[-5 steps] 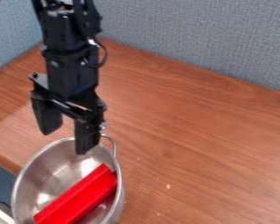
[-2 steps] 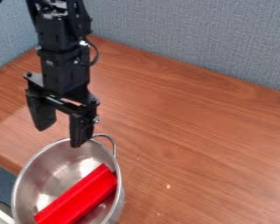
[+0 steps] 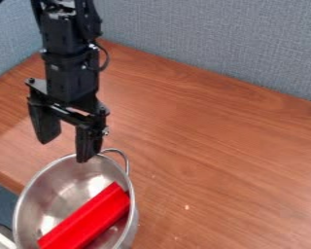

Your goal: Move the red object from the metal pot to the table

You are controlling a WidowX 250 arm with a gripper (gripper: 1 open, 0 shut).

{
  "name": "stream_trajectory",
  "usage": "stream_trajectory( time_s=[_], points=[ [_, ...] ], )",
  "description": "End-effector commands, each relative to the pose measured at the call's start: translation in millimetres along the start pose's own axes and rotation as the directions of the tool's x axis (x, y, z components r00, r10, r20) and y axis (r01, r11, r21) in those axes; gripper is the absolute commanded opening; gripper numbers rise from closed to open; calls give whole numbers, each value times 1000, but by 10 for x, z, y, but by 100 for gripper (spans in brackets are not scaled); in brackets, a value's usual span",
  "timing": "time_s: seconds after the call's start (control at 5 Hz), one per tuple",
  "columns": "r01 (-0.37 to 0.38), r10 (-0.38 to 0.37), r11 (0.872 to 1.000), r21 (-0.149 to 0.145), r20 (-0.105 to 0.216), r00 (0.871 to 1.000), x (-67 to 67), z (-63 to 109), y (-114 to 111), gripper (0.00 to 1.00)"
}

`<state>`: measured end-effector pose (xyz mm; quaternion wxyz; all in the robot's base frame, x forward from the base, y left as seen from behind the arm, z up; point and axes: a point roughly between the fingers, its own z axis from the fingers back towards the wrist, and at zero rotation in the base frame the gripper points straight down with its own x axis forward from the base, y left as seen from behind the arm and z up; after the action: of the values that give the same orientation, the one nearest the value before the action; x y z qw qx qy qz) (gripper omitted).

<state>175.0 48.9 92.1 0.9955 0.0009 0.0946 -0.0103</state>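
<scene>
A bright red block, the red object (image 3: 88, 219), lies slantwise inside the shiny metal pot (image 3: 42, 190) at the bottom left of the camera view. The pot stands on the brown wood-grain table (image 3: 210, 117). My black gripper (image 3: 65, 138) hangs pointing down just above the pot's far rim, its two fingers (image 3: 88, 141) spread wide apart with nothing between them. It is open and touches neither the pot nor the red block. One looped handle (image 3: 113, 156) of the pot shows beside the right finger.
A grey-blue wall (image 3: 224, 34) runs behind the table's far edge. The table's near-left edge falls away beside the pot, with a dark area below it. Bare wood extends to the right of the pot.
The gripper has drifted slightly to the left over the pot's far rim. Its jaws stay wide apart, and the red block and pot have not moved.
</scene>
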Motion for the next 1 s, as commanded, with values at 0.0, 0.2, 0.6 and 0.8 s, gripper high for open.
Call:
stream_trajectory(
  time_s=[0.0,0.2,0.6,0.8],
  points=[
    [27,-28,999,17,30,999,19,111,73,100],
    [59,-60,998,21,26,998,4,135,117,100],
    [134,-135,990,34,24,991,-15,-44,196,100],
    [142,-143,989,32,23,989,-5,-77,159,100]
  ],
)
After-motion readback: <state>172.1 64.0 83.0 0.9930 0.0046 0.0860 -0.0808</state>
